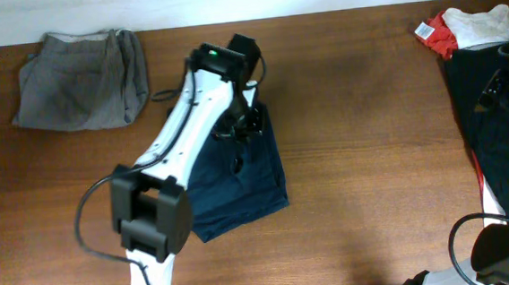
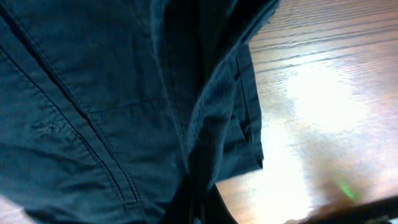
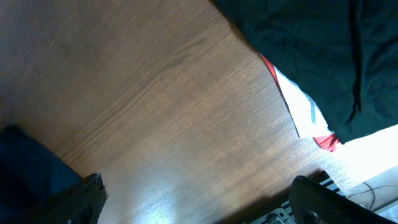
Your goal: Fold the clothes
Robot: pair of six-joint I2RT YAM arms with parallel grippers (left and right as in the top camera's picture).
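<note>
Folding: my left gripper (image 1: 245, 121) at navy shorts (image 1: 250, 186), closure indeterminate; right gripper (image 3: 199, 199) spread, empty; next, carry edge over.

The shorts (image 1: 239, 184) lie on the surface (image 1: 372, 152), their far end at the left fingers (image 1: 251, 123), the rest spreading nearer than them. The trousers (image 1: 79, 78) sit well to those fingers' left (and a little farther back); a heap of garments (image 1: 494, 99) lies to the right of the right fingers (image 3: 81, 199).

Bright glare on table (image 2: 323, 99), close-ups blurry.
</note>
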